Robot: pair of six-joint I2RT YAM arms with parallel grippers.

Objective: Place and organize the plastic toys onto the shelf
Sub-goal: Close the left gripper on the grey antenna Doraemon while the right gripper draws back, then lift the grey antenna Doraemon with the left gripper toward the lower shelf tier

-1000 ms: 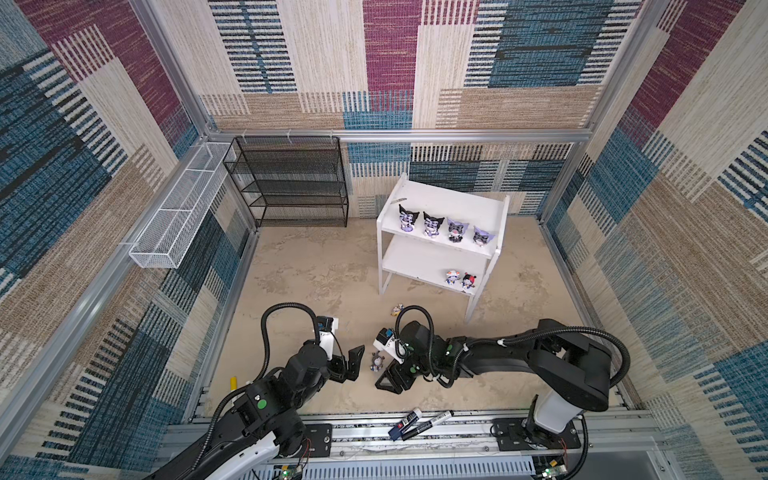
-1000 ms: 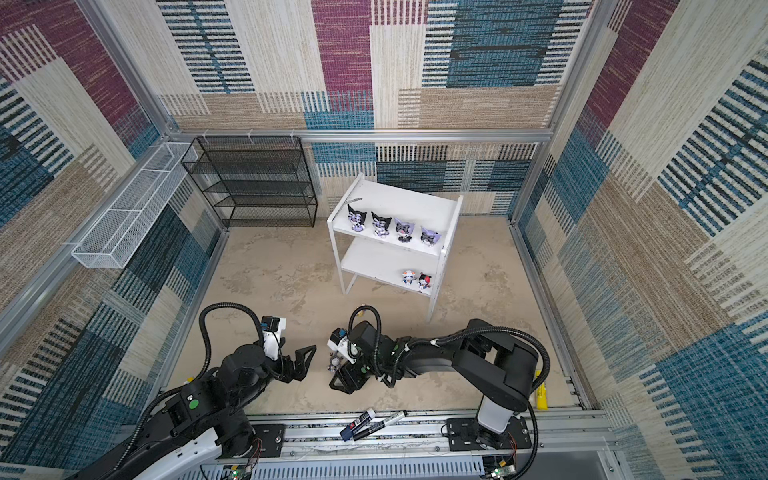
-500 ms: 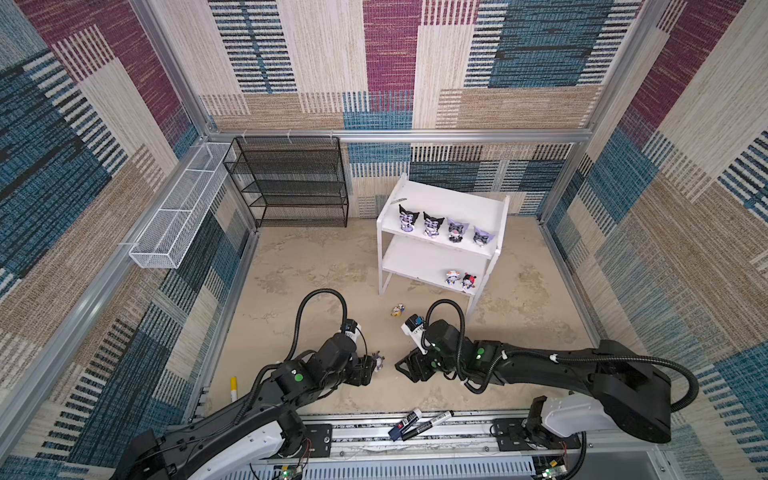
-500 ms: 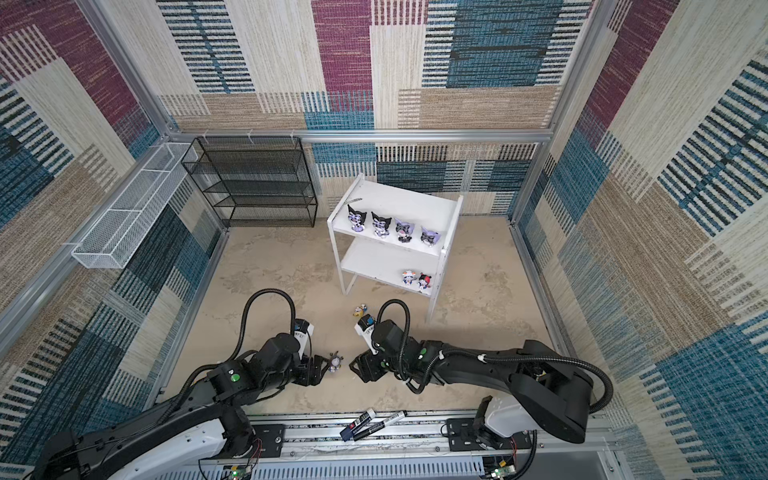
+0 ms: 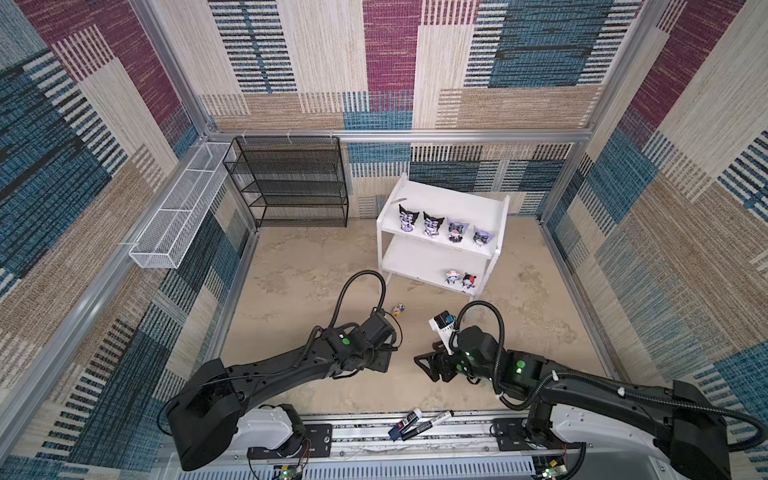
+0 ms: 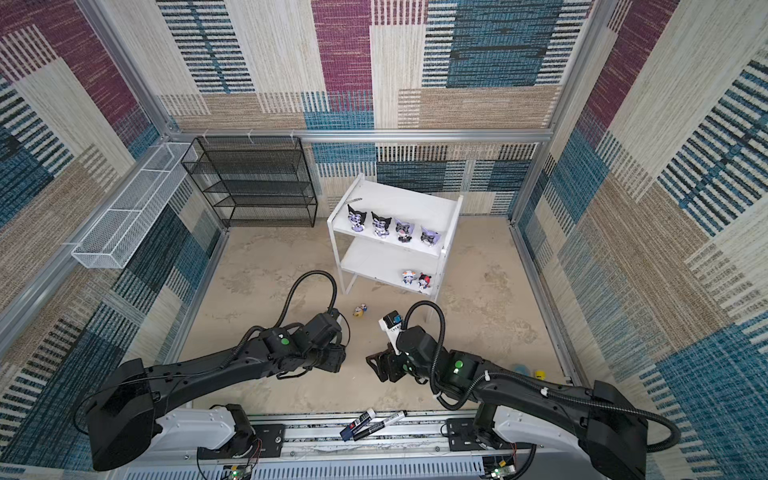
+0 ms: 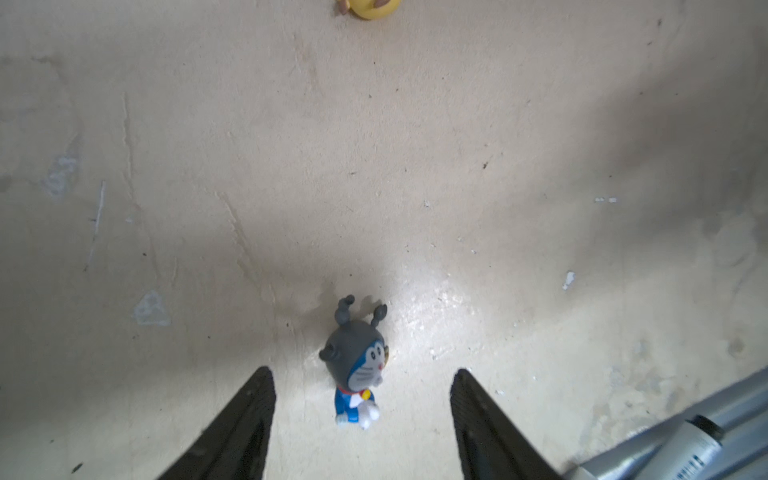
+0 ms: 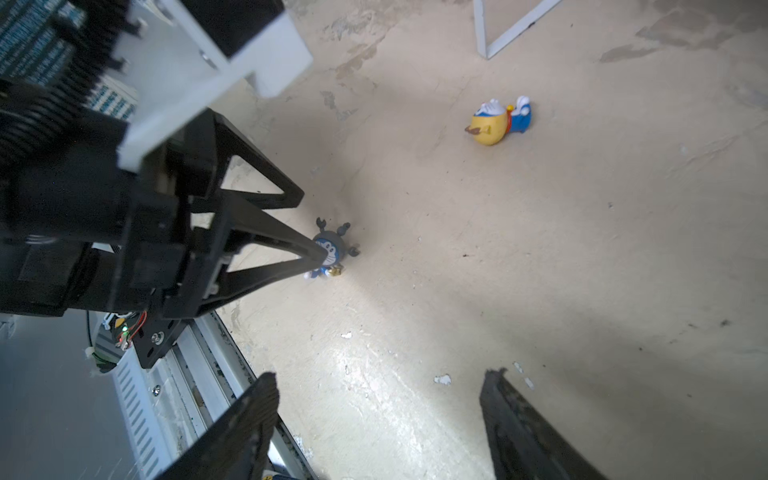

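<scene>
We are grasping the grey-hooded toy [image 7: 353, 353], which sits on the surface between the parted, untouching jaws of our left gripper [image 7: 361, 371]. Our right gripper [image 8: 382, 372] hangs open and empty. Next we close, lift, and carry it to the shelf [image 5: 440, 199] at one o'clock.

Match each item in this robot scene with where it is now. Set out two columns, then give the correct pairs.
Items
1. grey-hooded figurine
2. yellow-hatted figurine
3. red-hatted figurine
4. marker pens

Places
A. lower tier of the white shelf
B. on the front rail
C. between the fingers of the left pincer
D. on the floor, tipped on its side

Pairs: 1-C, 2-D, 3-A, 4-B
</scene>
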